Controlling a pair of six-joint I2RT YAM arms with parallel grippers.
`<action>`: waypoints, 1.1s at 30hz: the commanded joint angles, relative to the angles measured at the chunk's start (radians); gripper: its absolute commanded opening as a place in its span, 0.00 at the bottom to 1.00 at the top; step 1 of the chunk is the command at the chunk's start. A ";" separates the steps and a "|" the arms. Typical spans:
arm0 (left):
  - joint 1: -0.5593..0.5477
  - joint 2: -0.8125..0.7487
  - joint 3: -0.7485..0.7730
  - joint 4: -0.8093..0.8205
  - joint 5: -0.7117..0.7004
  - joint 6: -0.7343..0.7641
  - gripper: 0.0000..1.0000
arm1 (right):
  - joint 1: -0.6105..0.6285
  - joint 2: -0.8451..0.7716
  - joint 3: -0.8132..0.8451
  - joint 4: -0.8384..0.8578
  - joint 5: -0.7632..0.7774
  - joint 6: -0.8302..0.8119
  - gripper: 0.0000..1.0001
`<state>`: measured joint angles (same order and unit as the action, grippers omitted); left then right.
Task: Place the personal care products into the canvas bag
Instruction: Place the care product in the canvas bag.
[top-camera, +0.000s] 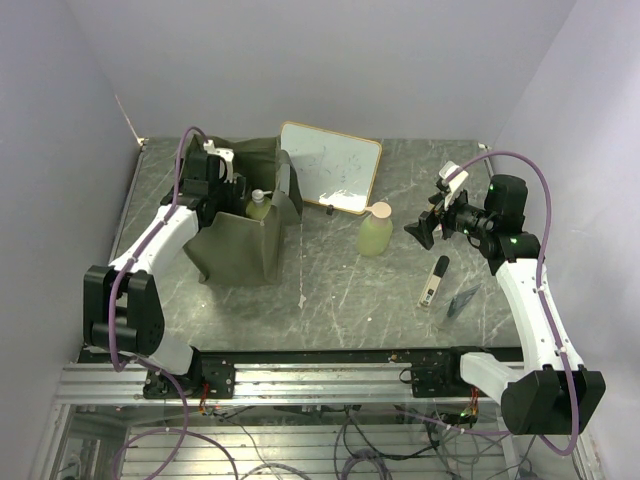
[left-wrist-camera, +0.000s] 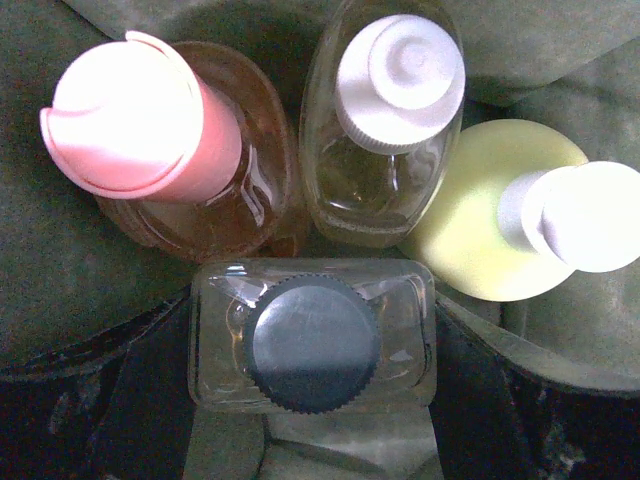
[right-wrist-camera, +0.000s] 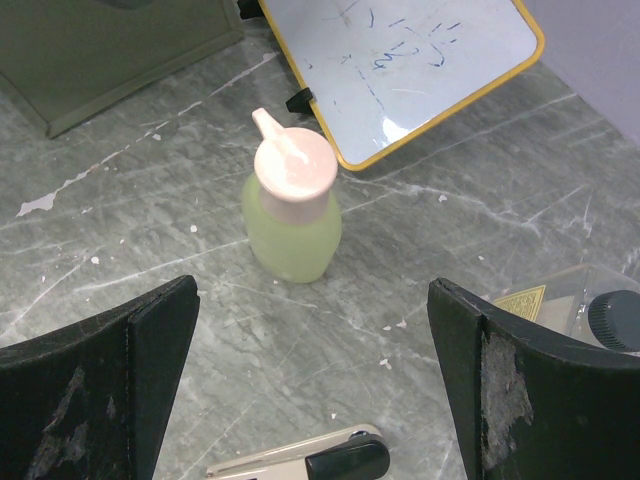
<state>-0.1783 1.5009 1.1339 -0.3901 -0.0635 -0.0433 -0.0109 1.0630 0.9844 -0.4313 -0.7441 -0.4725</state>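
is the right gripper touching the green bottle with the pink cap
Apart. The right wrist view shows the green bottle standing upright ahead of the open right gripper, with bare table between it and both fingers.

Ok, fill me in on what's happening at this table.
Two robot arms are packing bottles into the canvas bag. The left gripper is at the bag's mouth, jaws wide around a clear black-capped bottle beside three others; gripping or released, I can't tell. The right gripper, open, faces the green pink-capped bottle standing on the table near the whiteboard.
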 joint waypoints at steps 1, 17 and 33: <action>0.007 -0.057 0.027 0.094 0.024 0.011 0.72 | 0.005 0.000 -0.012 0.014 0.006 -0.008 0.97; 0.007 -0.076 0.095 0.054 0.006 0.031 0.92 | 0.006 -0.002 -0.014 0.012 0.008 -0.008 0.98; 0.007 -0.132 0.183 0.028 0.017 0.042 0.99 | 0.004 -0.005 -0.012 0.018 0.011 0.001 0.98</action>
<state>-0.1783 1.4170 1.2644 -0.3882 -0.0586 -0.0154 -0.0109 1.0626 0.9787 -0.4313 -0.7403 -0.4721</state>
